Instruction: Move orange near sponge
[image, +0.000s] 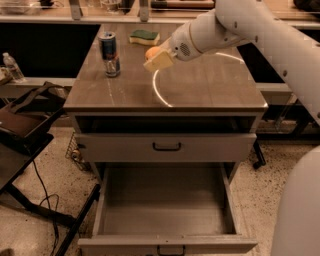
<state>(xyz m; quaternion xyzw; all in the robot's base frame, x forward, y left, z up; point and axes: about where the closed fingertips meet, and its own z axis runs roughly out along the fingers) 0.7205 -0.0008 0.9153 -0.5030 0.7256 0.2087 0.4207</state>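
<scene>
Hand (156, 58) above tabletop (210, 85), clamped on small round orange (151, 51), near green-topped yellow sponge (144, 36)

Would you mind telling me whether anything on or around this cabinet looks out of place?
Only the bottom drawer, which stands pulled wide open below the shut upper drawer. On top, the can stands upright, the sponge lies flat, and the gripper holds the orange close in front of it.
</scene>
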